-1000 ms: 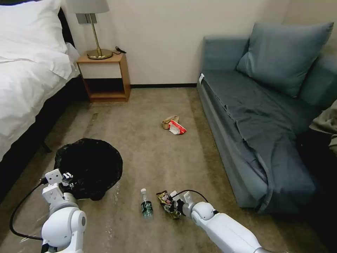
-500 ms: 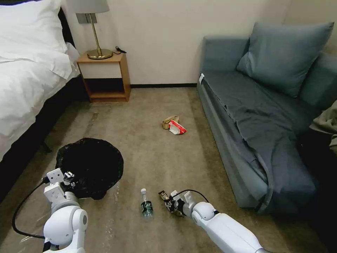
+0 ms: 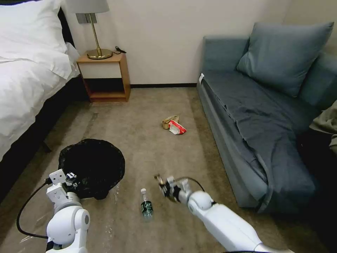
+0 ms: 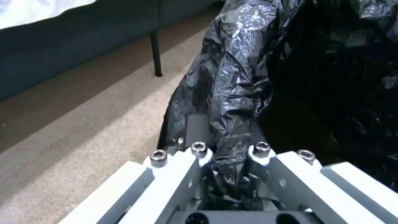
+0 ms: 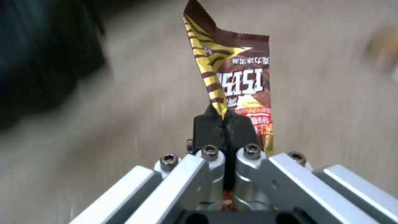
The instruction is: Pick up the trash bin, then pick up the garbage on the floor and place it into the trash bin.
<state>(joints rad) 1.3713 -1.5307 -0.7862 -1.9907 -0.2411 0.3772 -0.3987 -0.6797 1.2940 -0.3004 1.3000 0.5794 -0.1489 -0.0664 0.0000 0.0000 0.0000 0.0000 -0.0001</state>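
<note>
The trash bin (image 3: 92,165), lined with a crinkly black bag (image 4: 232,77), is at the left, my left gripper (image 3: 70,176) shut on its near rim; the bag fold sits between the fingers (image 4: 195,127). My right gripper (image 3: 167,186) is shut on a gold-brown snack wrapper (image 5: 242,77), held above the carpet to the right of the bin. A clear plastic bottle (image 3: 146,206) with a green label lies on the floor between the two arms. Farther off, a red-and-white packet (image 3: 177,128) and crumpled tan paper (image 3: 170,121) lie together.
A white bed (image 3: 24,80) runs along the left, with a wooden nightstand (image 3: 105,75) and lamp (image 3: 94,31) beside it at the wall. A blue-grey sofa (image 3: 259,116) fills the right side. Open carpet (image 3: 151,151) lies between them.
My right gripper has risen off the floor with the snack wrapper and moved left and away from me. The bin and left gripper have shifted slightly right.
</note>
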